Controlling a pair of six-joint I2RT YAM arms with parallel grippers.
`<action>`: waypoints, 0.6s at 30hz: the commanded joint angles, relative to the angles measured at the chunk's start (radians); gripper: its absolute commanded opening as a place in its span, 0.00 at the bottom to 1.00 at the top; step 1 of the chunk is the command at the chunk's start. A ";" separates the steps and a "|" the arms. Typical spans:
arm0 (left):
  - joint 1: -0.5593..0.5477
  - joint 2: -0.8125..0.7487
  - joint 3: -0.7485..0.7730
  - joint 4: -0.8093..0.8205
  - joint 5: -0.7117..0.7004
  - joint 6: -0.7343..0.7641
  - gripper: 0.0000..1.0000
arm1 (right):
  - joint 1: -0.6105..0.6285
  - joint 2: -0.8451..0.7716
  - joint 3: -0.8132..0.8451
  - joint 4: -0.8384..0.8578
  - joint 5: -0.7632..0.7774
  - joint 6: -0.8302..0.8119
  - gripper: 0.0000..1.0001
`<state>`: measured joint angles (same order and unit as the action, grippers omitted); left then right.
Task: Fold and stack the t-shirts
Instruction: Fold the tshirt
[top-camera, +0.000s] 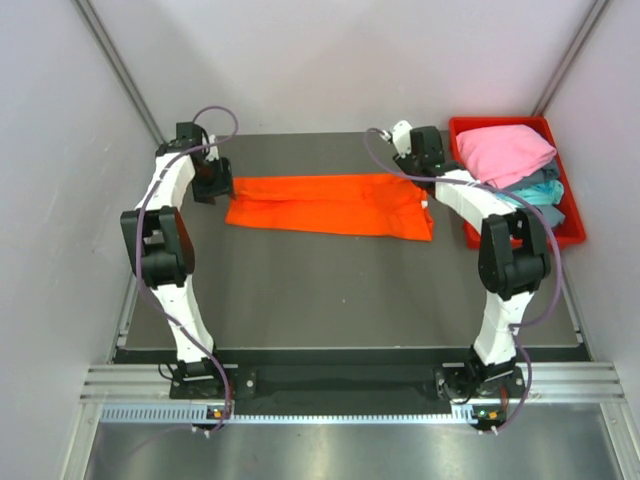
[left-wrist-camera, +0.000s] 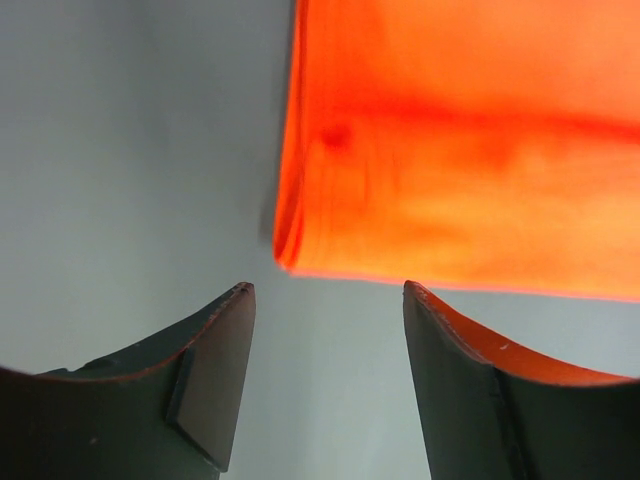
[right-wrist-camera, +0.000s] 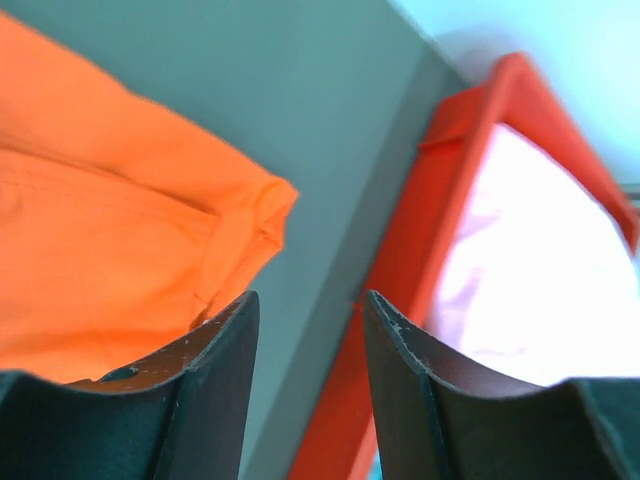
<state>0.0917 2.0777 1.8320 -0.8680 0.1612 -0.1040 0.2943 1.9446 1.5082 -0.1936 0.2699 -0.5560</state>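
Note:
An orange t-shirt (top-camera: 330, 205) lies folded into a long flat strip across the far part of the table. My left gripper (top-camera: 212, 185) hovers at its left end, open and empty; in the left wrist view the shirt's folded corner (left-wrist-camera: 300, 240) lies just beyond the gripper (left-wrist-camera: 328, 292). At the strip's right end my right gripper (top-camera: 412, 160) is open with nothing in it; the right wrist view shows the gripper (right-wrist-camera: 308, 298) over bare table beside the shirt's sleeve end (right-wrist-camera: 250, 220). Pink (top-camera: 505, 152), teal (top-camera: 540, 192) and grey-blue t-shirts (top-camera: 532, 176) are piled in the bin.
A red plastic bin (top-camera: 570, 235) stands at the far right of the table, close to the right gripper; its rim (right-wrist-camera: 440, 210) crosses the right part of the right wrist view. Grey walls enclose the table on three sides.

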 joint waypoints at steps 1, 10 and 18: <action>-0.001 -0.110 -0.074 0.015 0.026 -0.010 0.66 | 0.005 -0.168 -0.017 0.017 0.003 0.054 0.46; -0.003 -0.036 -0.172 0.024 0.028 -0.031 0.66 | 0.016 -0.213 -0.170 -0.145 -0.222 0.192 0.45; -0.003 0.067 -0.085 0.034 -0.005 -0.022 0.65 | 0.014 -0.139 -0.223 -0.167 -0.265 0.212 0.40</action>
<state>0.0906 2.1304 1.6871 -0.8600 0.1688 -0.1265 0.3042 1.7813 1.2808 -0.3626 0.0422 -0.3729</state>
